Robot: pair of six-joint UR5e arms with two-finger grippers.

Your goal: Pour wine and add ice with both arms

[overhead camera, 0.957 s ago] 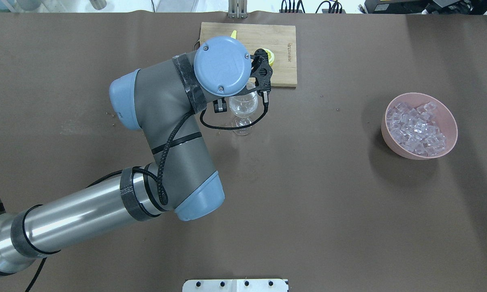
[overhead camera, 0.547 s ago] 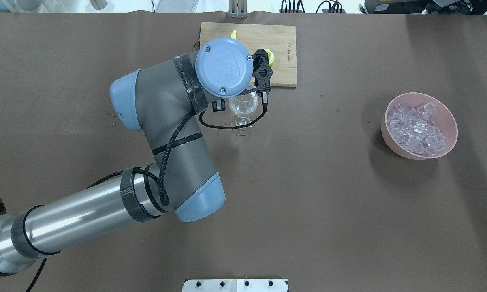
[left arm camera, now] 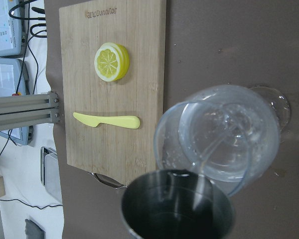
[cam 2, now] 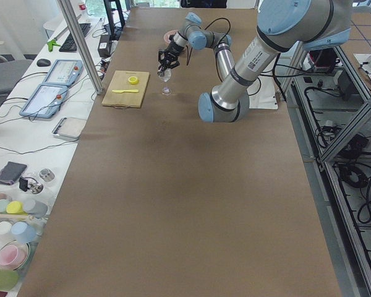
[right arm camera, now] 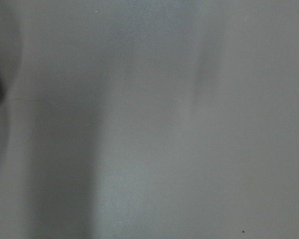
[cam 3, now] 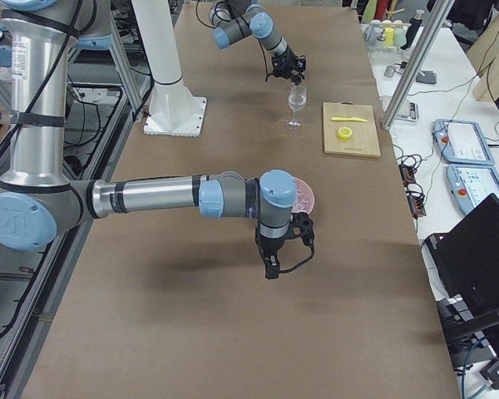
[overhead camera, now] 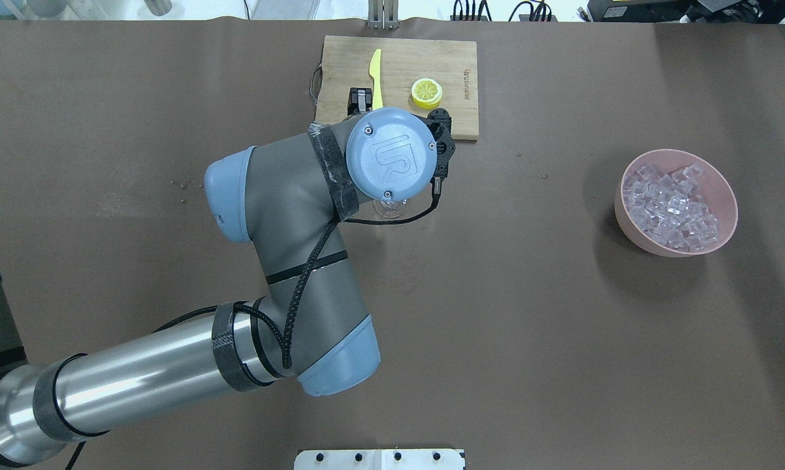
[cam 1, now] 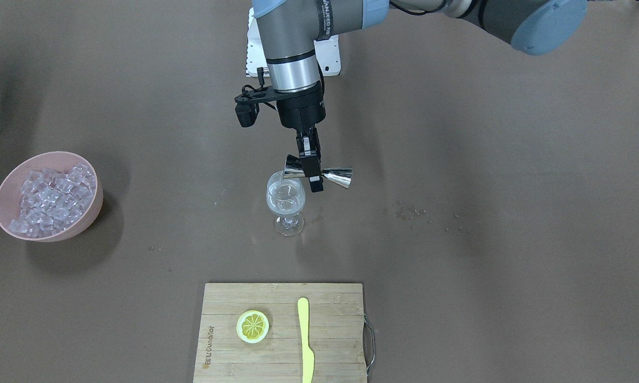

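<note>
My left gripper (cam 1: 314, 178) is shut on the waist of a steel jigger (cam 1: 319, 173), which lies tipped on its side with one mouth over the rim of a clear wine glass (cam 1: 286, 205). A thin stream of clear wine (cam 1: 280, 183) runs from the jigger into the glass, which holds a small amount. The left wrist view shows the jigger's mouth (left arm camera: 177, 206) just above the glass (left arm camera: 224, 134). The ice (cam 1: 51, 194) fills a pink bowl (cam 1: 59, 234). My right gripper (cam 3: 276, 264) hangs over bare table near that bowl; I cannot tell whether it is open.
A wooden cutting board (cam 1: 341, 330) lies beyond the glass with a lemon slice (cam 1: 252, 325) and a yellow knife (cam 1: 304, 340) on it. In the overhead view my left wrist (overhead camera: 392, 153) covers most of the glass. The bowl of ice (overhead camera: 673, 205) is far right there.
My left wrist has shifted right and back toward the robot and turned. It now covers the glass in the overhead view and uncovers the lemon slice and knife.
</note>
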